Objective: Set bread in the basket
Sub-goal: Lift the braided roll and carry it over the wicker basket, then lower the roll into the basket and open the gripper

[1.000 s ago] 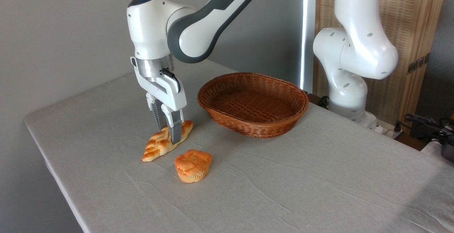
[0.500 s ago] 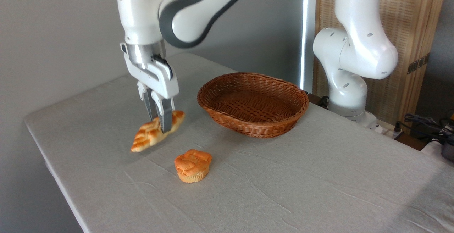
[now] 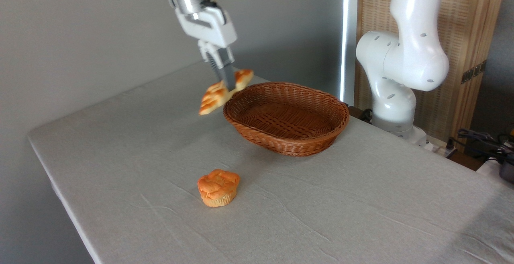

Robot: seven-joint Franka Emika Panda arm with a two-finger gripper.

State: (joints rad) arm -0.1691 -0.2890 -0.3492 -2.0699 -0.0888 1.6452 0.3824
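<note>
The braided golden bread [image 3: 215, 96] hangs in the air, tilted with its left end lower, held near its middle by my gripper [image 3: 229, 84], which is shut on it. The loaf is just left of and above the near-left rim of the reddish-brown wicker basket [image 3: 257, 128], which holds nothing. My gripper points down from the wrist at the top of the picture. The bread looks slightly blurred.
A round orange muffin-shaped bun [image 3: 218, 187] sits on the grey tablecloth [image 3: 361, 207] in front of the basket. The arm's white base [image 3: 395, 99] stands behind the table's right side. The table's left edge runs diagonally.
My gripper lifted the bread off the table, then carried it up and to the right toward the basket's left rim. The bun and the basket stayed put.
</note>
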